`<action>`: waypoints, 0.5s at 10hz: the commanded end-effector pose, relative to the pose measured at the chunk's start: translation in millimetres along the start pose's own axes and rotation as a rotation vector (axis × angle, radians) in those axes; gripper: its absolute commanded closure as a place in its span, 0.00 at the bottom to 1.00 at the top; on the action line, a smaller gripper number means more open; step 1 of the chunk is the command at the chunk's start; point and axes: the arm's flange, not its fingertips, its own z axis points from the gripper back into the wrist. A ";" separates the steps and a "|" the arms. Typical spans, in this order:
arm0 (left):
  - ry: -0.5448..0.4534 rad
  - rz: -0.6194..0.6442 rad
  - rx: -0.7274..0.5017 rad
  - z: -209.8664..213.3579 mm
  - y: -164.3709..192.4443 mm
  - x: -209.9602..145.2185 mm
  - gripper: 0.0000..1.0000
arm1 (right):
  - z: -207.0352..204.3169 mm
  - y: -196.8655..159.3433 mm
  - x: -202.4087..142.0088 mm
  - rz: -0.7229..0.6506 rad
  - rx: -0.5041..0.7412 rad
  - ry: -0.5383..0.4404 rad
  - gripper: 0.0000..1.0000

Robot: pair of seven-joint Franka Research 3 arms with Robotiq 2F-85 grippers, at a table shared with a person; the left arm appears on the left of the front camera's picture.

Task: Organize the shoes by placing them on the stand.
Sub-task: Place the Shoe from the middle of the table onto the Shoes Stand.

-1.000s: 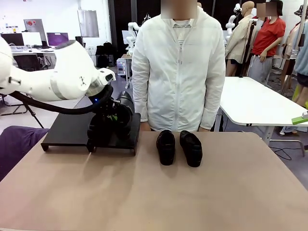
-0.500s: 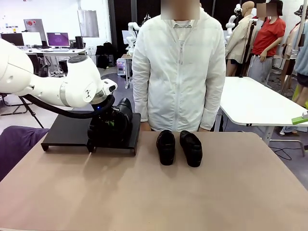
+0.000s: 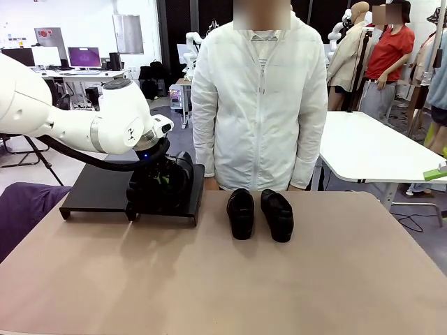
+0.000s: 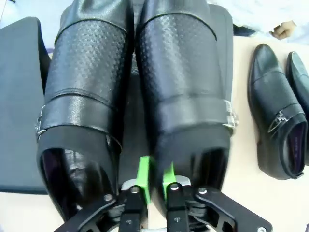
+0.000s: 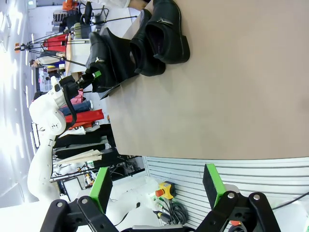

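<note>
Shoes (image 4: 87, 82) on the stand (image 4: 19, 96) flank the left gripper's (image 4: 155, 178) narrowly parted jaws.

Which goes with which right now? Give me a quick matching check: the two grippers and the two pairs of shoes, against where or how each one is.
Things:
1. left gripper
2. right gripper
3. embossed pair of shoes
4. smooth pair of shoes

Places or states:
A. on the table, in front of the person
B. at the heels of the shoes on the stand
C. side by side on the stand
D. open wide, far from any shoe

Pairs: 1-B, 2-D, 3-C, 4-A.
</note>
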 end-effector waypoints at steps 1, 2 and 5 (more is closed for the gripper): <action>-0.005 0.027 0.023 5.0 -6.1 4.5 0.00 | 0.5 -0.1 1.5 0.017 0.024 -0.003 0.00; -0.017 0.018 0.020 8.4 -8.1 2.4 0.00 | 0.5 -0.1 1.5 0.017 0.024 -0.003 0.00; -0.042 -0.003 0.009 32.4 -17.2 -11.5 0.00 | 0.5 -0.1 1.5 0.017 0.024 -0.003 0.00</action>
